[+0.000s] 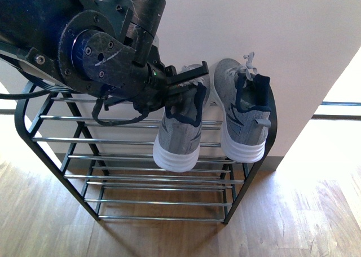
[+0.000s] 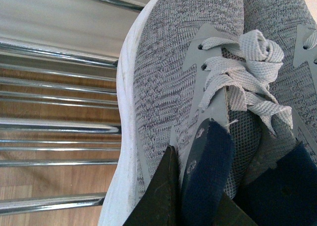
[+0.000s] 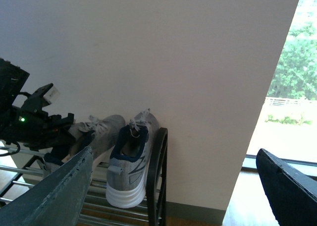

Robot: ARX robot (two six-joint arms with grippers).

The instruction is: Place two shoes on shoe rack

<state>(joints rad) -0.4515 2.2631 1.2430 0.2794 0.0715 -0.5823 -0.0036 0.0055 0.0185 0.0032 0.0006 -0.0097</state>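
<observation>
Two grey knit sneakers with white soles are at the right end of the shoe rack (image 1: pixel 113 155). My left gripper (image 1: pixel 189 85) is shut on the navy collar of the left sneaker (image 1: pixel 177 138), whose sole lies against the upper rods. The right sneaker (image 1: pixel 242 116) rests free beside it, next to the black side frame (image 1: pixel 271 133). The left wrist view is filled by the held sneaker (image 2: pixel 163 87), its collar pinched in the left gripper (image 2: pixel 190 206). The right wrist view shows both sneakers (image 3: pixel 128 171) from a distance, with my right gripper (image 3: pixel 174 153) open and empty.
A white wall (image 1: pixel 254 26) stands right behind the rack. Wooden floor (image 1: pixel 304 212) spreads in front and to the right. The rack's lower rods (image 1: pixel 158 203) carry nothing. A bright window opening (image 3: pixel 292 87) is on the far right.
</observation>
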